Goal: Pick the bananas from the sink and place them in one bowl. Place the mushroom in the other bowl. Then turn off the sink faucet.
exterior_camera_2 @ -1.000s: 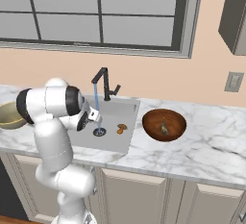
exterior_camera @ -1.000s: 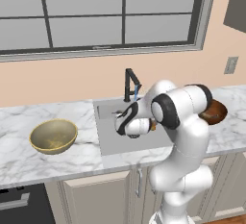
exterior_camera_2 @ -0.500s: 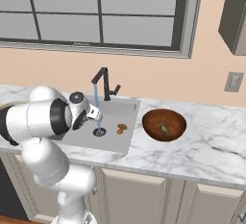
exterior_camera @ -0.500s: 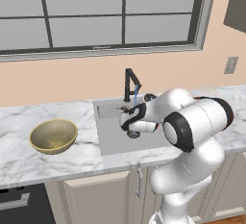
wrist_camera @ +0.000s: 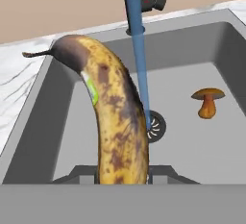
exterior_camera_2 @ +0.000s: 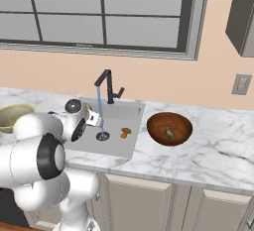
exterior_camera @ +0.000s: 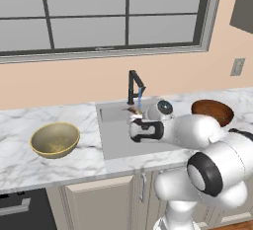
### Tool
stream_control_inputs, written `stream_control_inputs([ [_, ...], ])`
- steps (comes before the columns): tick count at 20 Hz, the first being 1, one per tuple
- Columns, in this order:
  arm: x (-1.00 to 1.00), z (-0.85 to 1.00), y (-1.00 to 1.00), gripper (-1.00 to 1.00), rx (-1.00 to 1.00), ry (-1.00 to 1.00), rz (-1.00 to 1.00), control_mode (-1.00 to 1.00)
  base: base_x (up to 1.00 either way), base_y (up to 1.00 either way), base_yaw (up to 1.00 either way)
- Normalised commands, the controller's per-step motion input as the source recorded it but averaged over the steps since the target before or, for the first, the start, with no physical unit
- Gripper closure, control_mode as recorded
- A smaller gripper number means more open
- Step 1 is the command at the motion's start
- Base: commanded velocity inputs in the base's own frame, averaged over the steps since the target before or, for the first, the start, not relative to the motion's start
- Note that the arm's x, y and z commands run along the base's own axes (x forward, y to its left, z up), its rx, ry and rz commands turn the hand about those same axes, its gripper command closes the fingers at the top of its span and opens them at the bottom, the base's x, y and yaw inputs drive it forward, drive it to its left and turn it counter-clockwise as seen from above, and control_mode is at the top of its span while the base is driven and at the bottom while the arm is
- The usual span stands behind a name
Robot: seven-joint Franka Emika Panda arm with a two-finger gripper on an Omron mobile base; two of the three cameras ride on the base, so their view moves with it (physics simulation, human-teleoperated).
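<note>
My gripper [wrist_camera: 122, 172] is shut on a brown-spotted yellow banana [wrist_camera: 115, 117], which stands upright between the fingers above the grey sink [wrist_camera: 57, 117]. In the base views the gripper [exterior_camera: 135, 117] hovers over the basin's back left, beside the black sink faucet [exterior_camera: 134, 85]. A blue water stream [wrist_camera: 137, 45] runs from the faucet to the drain [wrist_camera: 155, 126]. On the basin floor to the right stands the orange-brown mushroom [wrist_camera: 207, 102] [exterior_camera_2: 125, 133]. Another banana [exterior_camera_2: 169, 132] lies inside the dark reddish-brown bowl [exterior_camera_2: 184, 126] right of the sink. The yellow-olive bowl [exterior_camera: 54, 140] sits on the counter to the left.
White marble counter [exterior_camera: 20, 165] surrounds the sink, with cabinet doors below. A window and peach wall rise behind the faucet. There is a wall outlet [exterior_camera_2: 241, 84] at the right. My bulky white arm [exterior_camera: 197, 135] spans the front of the sink.
The arm has folded forward and lower across the sink front. The hand, holding the banana throughout, has risen slightly over the basin beside the faucet.
</note>
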Motion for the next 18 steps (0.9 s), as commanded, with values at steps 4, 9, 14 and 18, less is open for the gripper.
stream_control_inputs([
  [4,-0.23,0.76,0.0,1.0,0.0,0.21,0.0,-1.0,0.0,0.0,0.0],
  [9,-0.35,0.62,0.0,1.0,0.0,0.13,0.0,-1.0,0.0,0.0,0.0],
  [14,-0.56,0.52,-0.03,1.0,0.0,0.0,0.0,-1.0,0.0,0.0,0.0],
  [18,-0.43,0.21,-0.22,1.0,-0.03,0.19,0.0,-1.0,0.0,0.0,0.0],
])
